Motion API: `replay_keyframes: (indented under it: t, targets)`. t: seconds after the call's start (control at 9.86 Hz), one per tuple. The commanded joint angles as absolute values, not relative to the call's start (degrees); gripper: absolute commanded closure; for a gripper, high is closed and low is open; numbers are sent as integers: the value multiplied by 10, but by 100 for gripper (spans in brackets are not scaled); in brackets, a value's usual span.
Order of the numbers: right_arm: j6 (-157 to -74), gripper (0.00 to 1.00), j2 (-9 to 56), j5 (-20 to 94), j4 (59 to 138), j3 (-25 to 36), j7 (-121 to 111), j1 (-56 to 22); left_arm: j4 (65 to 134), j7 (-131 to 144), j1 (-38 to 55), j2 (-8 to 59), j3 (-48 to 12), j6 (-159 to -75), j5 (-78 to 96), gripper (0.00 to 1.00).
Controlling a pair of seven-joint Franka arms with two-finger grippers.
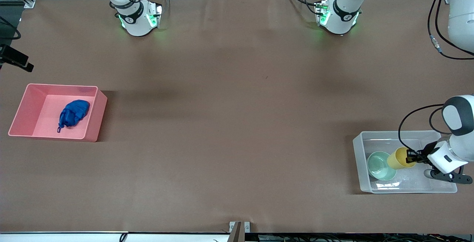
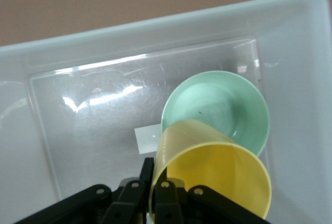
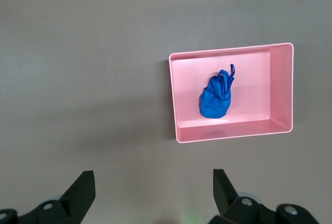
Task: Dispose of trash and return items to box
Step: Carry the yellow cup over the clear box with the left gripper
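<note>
The yellow cup (image 1: 399, 158) is tilted on its side in my left gripper (image 1: 409, 157), which is shut on its rim wall inside the clear box (image 1: 357, 149). In the left wrist view the fingers pinch the cup (image 2: 212, 172) at its rim, gripper (image 2: 155, 175). The mint-green bowl (image 1: 379, 166) sits on the box floor under the cup's base, and shows in the left wrist view (image 2: 218, 107). The blue wad of trash (image 1: 73, 113) lies in the pink bin (image 1: 23, 105). My right gripper (image 3: 154, 182) is open and empty, high over the table.
The box's white sticker (image 2: 147, 139) shows beside the bowl. The pink bin (image 3: 179, 99) with the wad (image 3: 216, 99) stands at the right arm's end of the table. A small bracket (image 1: 239, 227) sits at the table's near edge.
</note>
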State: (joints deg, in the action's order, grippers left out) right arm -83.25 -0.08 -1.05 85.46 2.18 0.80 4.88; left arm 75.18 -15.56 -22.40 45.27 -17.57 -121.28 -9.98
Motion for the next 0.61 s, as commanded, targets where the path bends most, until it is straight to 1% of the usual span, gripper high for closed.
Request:
replay_keyframes:
  t: [0.0, 0.51]
  targets:
    - [-833, 0, -12, -15, 867, 23, 6, 47, 735, -149, -212, 488, -171, -1217, -110, 100]
    - [-833, 0, -12, -14, 867, 23, 6, 48, 742, -132, -211, 508, -170, -1218, -112, 99]
